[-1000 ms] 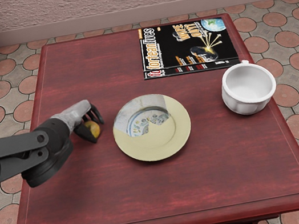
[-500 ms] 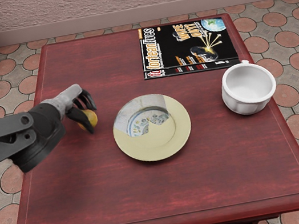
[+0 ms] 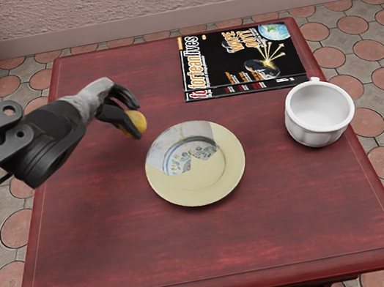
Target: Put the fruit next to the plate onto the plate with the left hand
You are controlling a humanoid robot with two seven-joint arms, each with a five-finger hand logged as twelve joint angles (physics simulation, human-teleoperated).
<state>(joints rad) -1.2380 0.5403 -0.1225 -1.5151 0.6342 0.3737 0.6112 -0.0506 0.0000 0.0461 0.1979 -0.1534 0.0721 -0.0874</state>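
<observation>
In the head view, over the left half of the red-brown table (image 3: 197,254), I am watching the left hand (image 3: 112,105) working alone. Its arm is coming in from the picture's left edge, dark grey and bulky at the forearm, running to a lighter grey wrist and black fingers (image 3: 120,96). The fingers are curling down and around the fruit (image 3: 135,122), so I am logging the hand as clamped on it. The fruit is small, round and yellow-orange. It is showing below the fingertips with its right side uncovered.

Position of the fruit: it is sitting in the grasp just beyond the far-left rim of the plate (image 3: 235,167). It is near the rim but not over the plate, as far as I am reading this slanted angle. I am not able to tell how far it is riding above the wood.

The plate is lying flat near the table's centre, cream at the rim, with a pale patterned well. I am noting the fruit as not yet on it.

Other items, all well apart from the hand:
- A magazine (image 3: 240,57) with a black cover is lying flat at the far edge, right of centre.
- A white cup (image 3: 318,114) is standing upright to the right of the plate and apart from it, with its small handle on the far side.
</observation>
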